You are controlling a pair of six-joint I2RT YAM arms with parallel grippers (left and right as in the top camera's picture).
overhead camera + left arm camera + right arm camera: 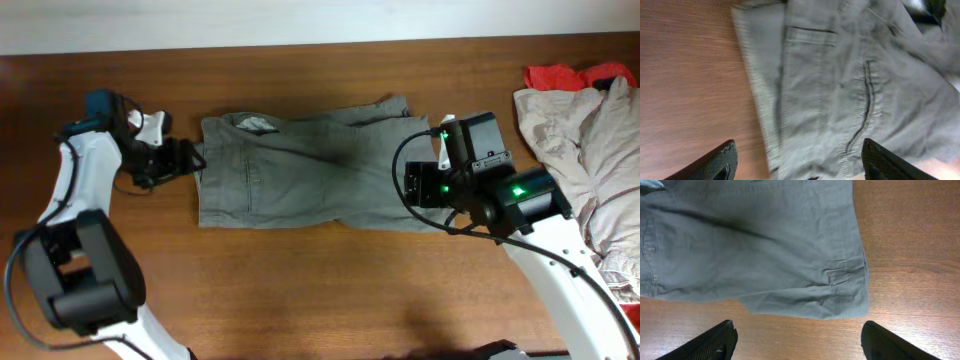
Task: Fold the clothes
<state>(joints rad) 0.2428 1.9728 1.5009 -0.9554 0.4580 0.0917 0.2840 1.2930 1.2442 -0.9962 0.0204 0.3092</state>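
1. The shorts (300, 165) lie flat in the middle of the surface (300, 290), with the waistband toward 9 o'clock.
2. The left tool (188, 158) is wide and holds nothing, at the 9 o'clock edge of the shorts.
3. The right tool (415, 186) is wide and holds nothing, at their 3 o'clock edge.
4. A beige garment (575, 150) and a red cloth (560, 75) lie at 2 o'clock.

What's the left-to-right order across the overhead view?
left fingers → grey-olive shorts → right fingers → beige garment. Red cloth overlaps the beige one, so it's left out.
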